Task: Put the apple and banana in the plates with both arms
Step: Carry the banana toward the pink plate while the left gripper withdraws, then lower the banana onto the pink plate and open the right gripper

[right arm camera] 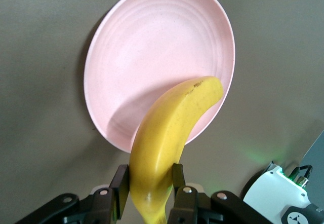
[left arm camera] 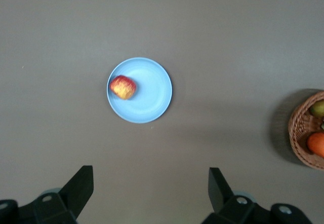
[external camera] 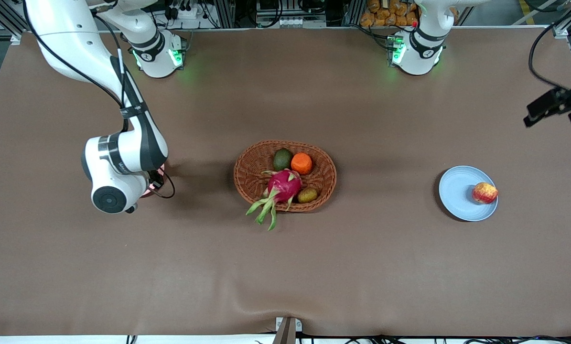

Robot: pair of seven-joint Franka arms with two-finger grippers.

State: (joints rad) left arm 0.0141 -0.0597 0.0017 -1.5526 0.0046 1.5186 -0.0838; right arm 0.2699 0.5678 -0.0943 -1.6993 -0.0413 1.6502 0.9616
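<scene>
The right end effector [right arm camera: 147, 193] is hanging just above the pale pink plate [right arm camera: 152, 51], toward the right arm's end of the counter [external camera: 285, 267]. Its fingers are closing on the banana [right arm camera: 167, 143], gripping it near one end, while the banana's free end is reaching out over the plate's rim and inner surface. In the front view the right arm's wrist is covering nearly all of this plate, and only a sliver of pink is showing beside it.

The left end effector [left arm camera: 151, 191] is waiting high over the counter at the left arm's end, its fingers standing wide apart and gripping nothing. Below it the light blue plate [external camera: 457, 191] is sitting on the counter, with the apple [external camera: 484, 193] lying in it close to the rim.

Between the two plates the wicker basket [external camera: 252, 179] is sitting at mid-counter, holding a dragon fruit [external camera: 283, 186], an orange [external camera: 301, 163] and two darker fruits.
</scene>
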